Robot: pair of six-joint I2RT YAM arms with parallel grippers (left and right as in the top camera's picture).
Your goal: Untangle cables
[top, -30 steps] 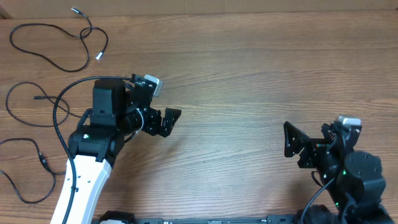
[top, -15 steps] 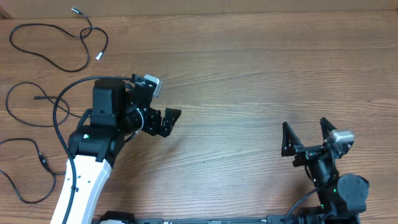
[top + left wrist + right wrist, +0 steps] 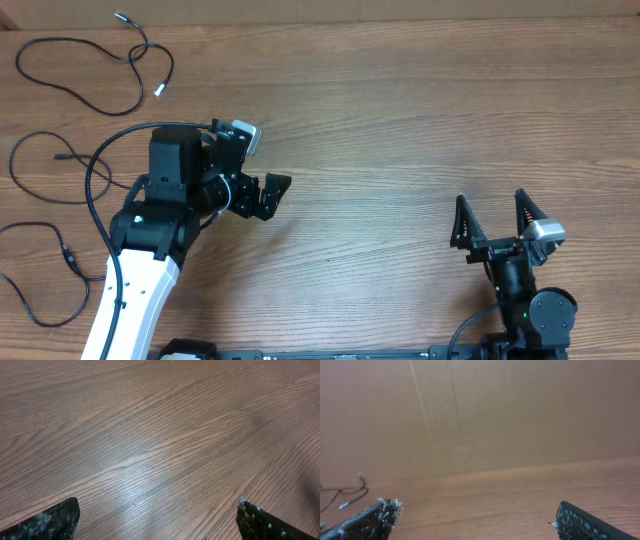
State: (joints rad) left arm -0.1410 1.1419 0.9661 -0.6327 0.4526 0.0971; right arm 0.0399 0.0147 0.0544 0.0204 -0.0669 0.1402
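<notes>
Over the last second only the right gripper has moved. It was aimed across the table toward the left gripper, and it has since swung round to point straight away from the robot. It is now well to the right of the left gripper and nearer the base. Its jaws are spread as wide as we see them go and nothing sits between them. Its wrist view shows only bare wood, the far wall and a distant cable end. The left gripper has not shifted. It hangs over bare wood grain, fully spread and empty, with no cord between its fingers. The cables are all well to the left of the left gripper, beyond that arm's own body. One loop lies farther from the robot than the gripper, one is roughly level with it, and one lies nearer the robot. None has moved in this second. As far as we can tell each lies apart from the other two, though the farthest one crosses itself. We judge the untangling is essentially finished and the right arm is retiring to rest.
</notes>
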